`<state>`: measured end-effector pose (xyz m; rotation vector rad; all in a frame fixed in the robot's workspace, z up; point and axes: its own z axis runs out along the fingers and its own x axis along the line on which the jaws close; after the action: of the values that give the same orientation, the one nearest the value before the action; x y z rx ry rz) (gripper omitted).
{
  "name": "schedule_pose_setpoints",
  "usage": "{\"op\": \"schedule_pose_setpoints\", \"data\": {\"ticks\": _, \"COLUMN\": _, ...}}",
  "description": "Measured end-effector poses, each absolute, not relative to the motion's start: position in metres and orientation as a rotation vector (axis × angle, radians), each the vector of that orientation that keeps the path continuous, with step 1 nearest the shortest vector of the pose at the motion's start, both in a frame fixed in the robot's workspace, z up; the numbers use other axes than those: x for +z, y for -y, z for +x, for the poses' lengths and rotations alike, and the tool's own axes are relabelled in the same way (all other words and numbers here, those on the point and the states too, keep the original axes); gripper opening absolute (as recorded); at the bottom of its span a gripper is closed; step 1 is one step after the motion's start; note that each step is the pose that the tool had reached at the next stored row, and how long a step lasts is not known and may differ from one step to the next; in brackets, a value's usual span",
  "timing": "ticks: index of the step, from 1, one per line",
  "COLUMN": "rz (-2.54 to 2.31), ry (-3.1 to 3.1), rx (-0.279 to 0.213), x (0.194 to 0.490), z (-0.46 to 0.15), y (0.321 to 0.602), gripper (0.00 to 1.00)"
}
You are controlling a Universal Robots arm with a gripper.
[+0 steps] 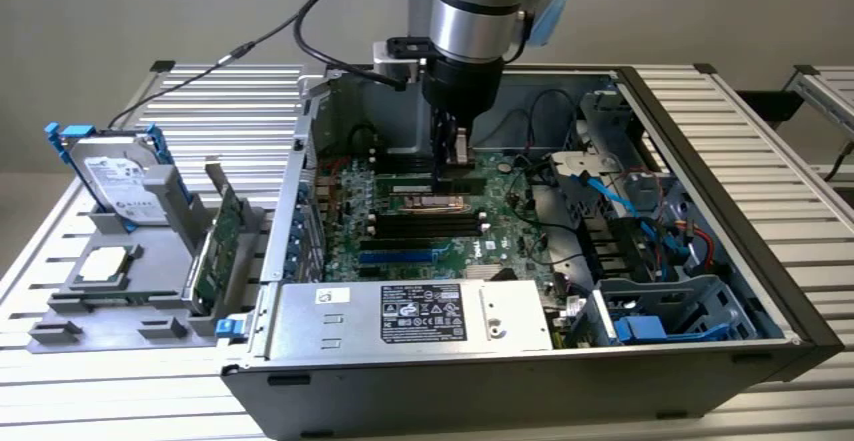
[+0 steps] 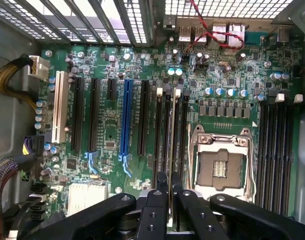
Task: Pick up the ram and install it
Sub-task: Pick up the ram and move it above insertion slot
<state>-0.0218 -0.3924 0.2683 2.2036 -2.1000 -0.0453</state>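
Note:
The ram (image 2: 171, 131) is a thin green stick seen edge-on, running out from between my fingertips. My gripper (image 2: 168, 179) is shut on it. It hangs just over the row of black memory slots (image 2: 160, 125) beside the open CPU socket (image 2: 220, 165); I cannot tell whether it touches a slot. In the exterior view my gripper (image 1: 454, 159) reaches down into the open computer case (image 1: 747, 261), low over the green motherboard (image 1: 400, 236) near its middle.
On a grey holder at the exterior view's left stand a silver hard drive with blue rails (image 1: 120, 176) and a wider green expansion card (image 1: 220, 246). The power supply (image 1: 414, 316), blue cables (image 1: 614, 196) and a drive cage (image 1: 661, 311) crowd the case. A second memory bank (image 2: 275, 145) flanks the socket.

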Motion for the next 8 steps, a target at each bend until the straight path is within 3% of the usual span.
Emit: {"op": "schedule_pose_setpoints", "data": {"ticks": 8, "rz": 2.204, "ry": 2.1, "rx": -0.044, "x": 0.254, "z": -0.022, "y": 0.394, "gripper": 0.14}}
